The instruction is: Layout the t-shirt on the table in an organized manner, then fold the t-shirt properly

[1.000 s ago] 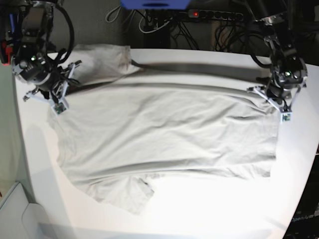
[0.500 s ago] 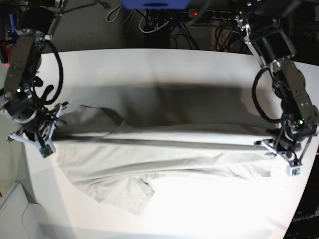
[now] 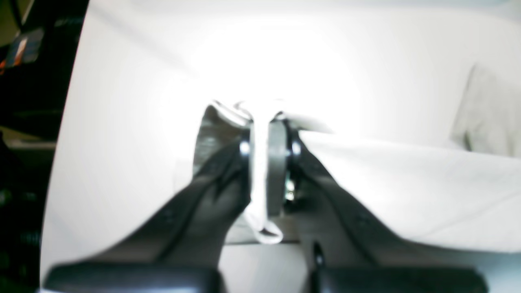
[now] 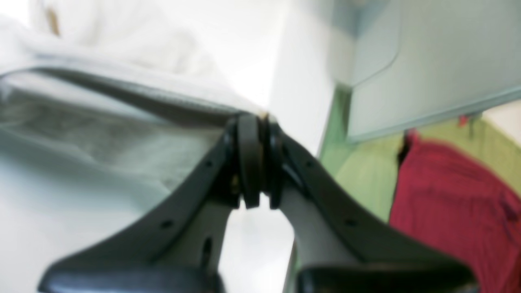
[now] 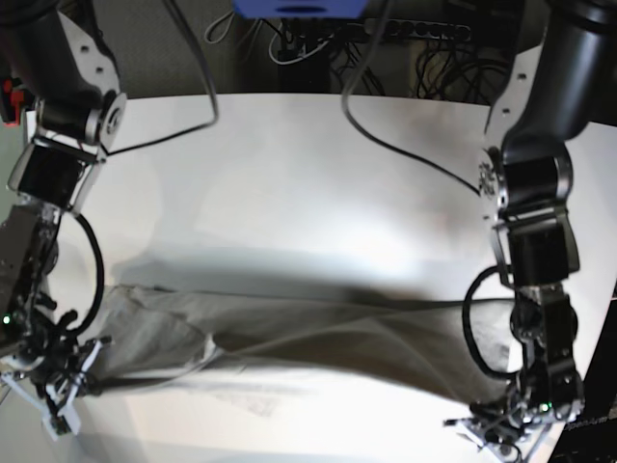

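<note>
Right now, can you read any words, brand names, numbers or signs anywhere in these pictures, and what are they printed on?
Only part of a word, "Open…", can be read, in light letters on the black thing at the right edge, beside the table.
The t-shirt is plain, with no print.
The table carries no label.
Left gripper and right gripper: no markings show, and both views are blurred.
The blue object behind the table shows no legible writing.
</note>
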You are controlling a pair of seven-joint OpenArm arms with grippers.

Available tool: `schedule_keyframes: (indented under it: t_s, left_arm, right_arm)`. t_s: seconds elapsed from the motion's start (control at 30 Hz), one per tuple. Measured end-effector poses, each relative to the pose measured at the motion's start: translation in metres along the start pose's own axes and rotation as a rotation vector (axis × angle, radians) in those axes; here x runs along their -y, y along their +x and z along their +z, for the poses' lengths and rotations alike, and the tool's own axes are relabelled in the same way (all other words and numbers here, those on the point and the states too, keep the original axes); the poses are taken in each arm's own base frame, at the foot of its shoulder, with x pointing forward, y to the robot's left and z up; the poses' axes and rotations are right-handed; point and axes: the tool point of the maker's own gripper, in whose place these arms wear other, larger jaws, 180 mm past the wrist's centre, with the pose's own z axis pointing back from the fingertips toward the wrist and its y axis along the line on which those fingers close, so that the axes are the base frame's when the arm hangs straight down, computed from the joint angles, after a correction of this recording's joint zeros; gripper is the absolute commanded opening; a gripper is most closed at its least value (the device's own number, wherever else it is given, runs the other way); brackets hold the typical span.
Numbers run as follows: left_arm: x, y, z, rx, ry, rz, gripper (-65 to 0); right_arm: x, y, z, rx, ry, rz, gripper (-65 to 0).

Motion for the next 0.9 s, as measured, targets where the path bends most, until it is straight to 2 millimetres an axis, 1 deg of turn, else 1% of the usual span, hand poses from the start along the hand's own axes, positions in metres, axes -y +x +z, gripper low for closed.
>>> schedule_keyframes:
  t_s: [0.1,0.2,0.27,0.33,0.4,0.47,0.5,0.53,0.6,0.67,0.73,0.8,0.83,0.9]
  left_arm:
    - [0.005,0.027,-0.008,0.055,-0.014,-0.008,-64.5]
    - [0.011,0.055,-0.008,0.131,-0.035,0.005,-64.5]
    - [0.015,0.075,-0.003,0.166,-0.042,0.014,-64.5]
    - [0.016,0.093,0.008,0.193,-0.043,0.020,-64.5]
    - [0.015,0.107,0.022,0.220,-0.042,0.018,-64.5]
    - [0.005,0.116,0.041,0.254,-0.016,0.021,-64.5]
    - [-0.002,0.119,0.051,0.280,0.000,0.027,-64.5]
    - [-0.008,0.117,0.059,0.295,0.014,0.031,-64.5]
    - [-0.018,0.090,0.066,0.267,0.050,0.028,-64.5]
    - [-0.028,0.048,0.067,0.217,0.076,0.021,-64.4]
    - [-0.039,-0.009,0.065,0.122,0.117,0.008,-64.4]
    - [-0.044,-0.051,0.068,0.062,0.138,-0.008,-64.4]
    - [-0.045,-0.065,0.068,0.033,0.141,-0.010,-64.4]
    - [-0.045,-0.085,0.072,0.012,0.141,-0.007,-64.4]
  right_arm:
    - [0.014,0.036,-0.006,0.064,0.008,-0.012,-65.0]
    - [0.036,0.069,-0.002,0.119,-0.014,-0.024,-65.0]
    - [0.051,0.091,0.007,0.162,-0.044,-0.027,-65.0]
    - [0.060,0.110,0.017,0.205,-0.061,-0.027,-65.0]
    - [0.068,0.114,0.023,0.211,-0.074,-0.028,-65.0]
    - [0.077,0.104,0.030,0.167,-0.112,-0.017,-65.0]
    - [0.079,0.098,0.036,0.155,-0.138,-0.006,-65.0]
    - [0.078,0.095,0.042,0.158,-0.155,0.008,-65.0]
    - [0.065,0.079,0.052,0.140,-0.173,0.042,-65.0]
    - [0.046,0.057,0.063,0.103,-0.190,0.089,-65.0]
    - [0.017,0.028,0.069,0.070,-0.177,0.125,-65.0]
    - [-0.010,-0.001,0.077,0.056,-0.141,0.143,-65.0]
    - [-0.018,-0.016,0.077,0.033,-0.125,0.130,-65.0]
    - [-0.039,-0.047,0.076,-0.024,-0.085,0.103,-65.0]
